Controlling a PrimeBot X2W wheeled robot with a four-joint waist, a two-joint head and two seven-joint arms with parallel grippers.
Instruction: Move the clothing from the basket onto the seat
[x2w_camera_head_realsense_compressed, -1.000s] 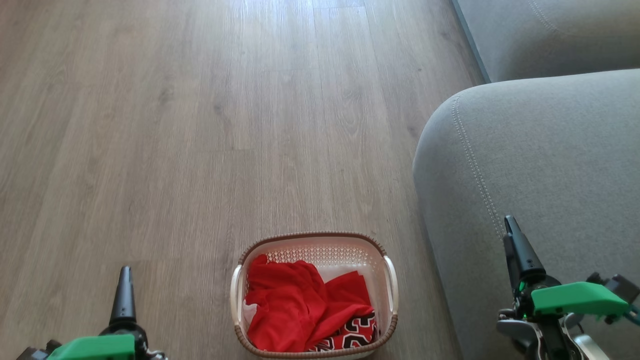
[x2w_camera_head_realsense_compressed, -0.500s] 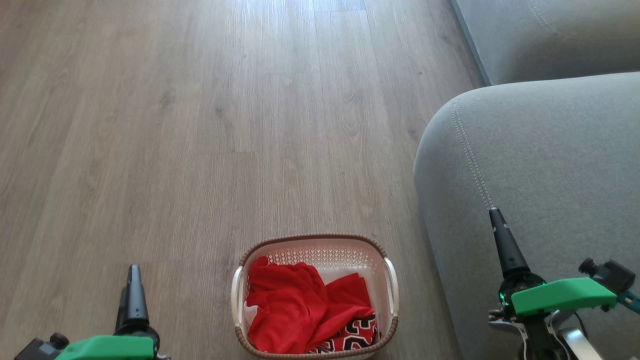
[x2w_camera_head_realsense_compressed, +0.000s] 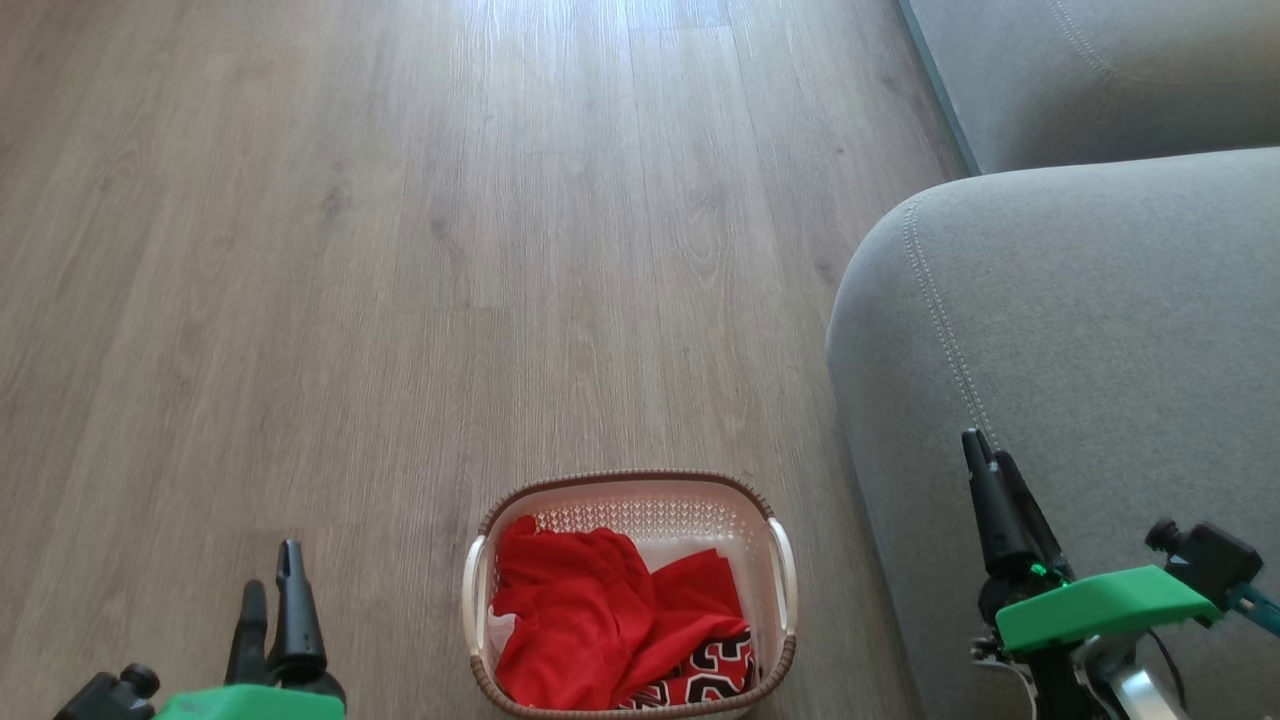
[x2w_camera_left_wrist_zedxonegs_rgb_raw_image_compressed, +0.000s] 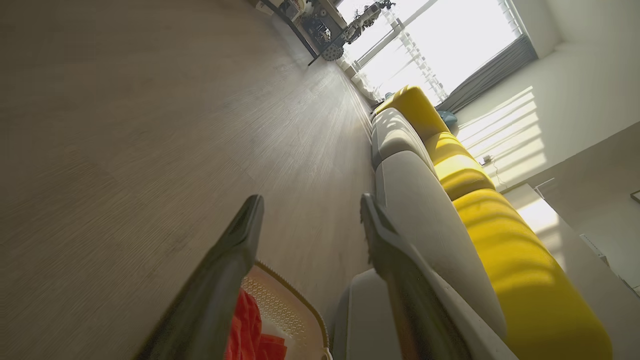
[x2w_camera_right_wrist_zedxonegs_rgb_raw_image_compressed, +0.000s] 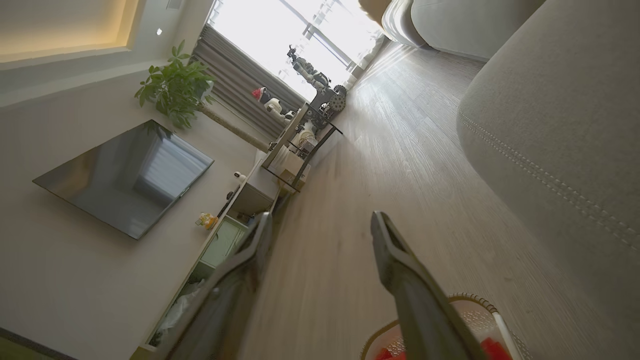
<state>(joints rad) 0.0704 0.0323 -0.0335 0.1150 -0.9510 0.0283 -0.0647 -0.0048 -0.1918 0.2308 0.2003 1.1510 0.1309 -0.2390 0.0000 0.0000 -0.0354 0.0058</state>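
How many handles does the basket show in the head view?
2. The left handle sits on the side of the basket toward the robot's left, the right handle on the side toward the sofa. No more show at its ends.

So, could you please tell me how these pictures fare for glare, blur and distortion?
Head view: sharp and evenly lit, with a pale sheen on the floor at the top. Left wrist view: the window is blown out, the near floor smeared, lines bent by the wide angle. Right wrist view: window glare again, the fingers of the right tool soft.
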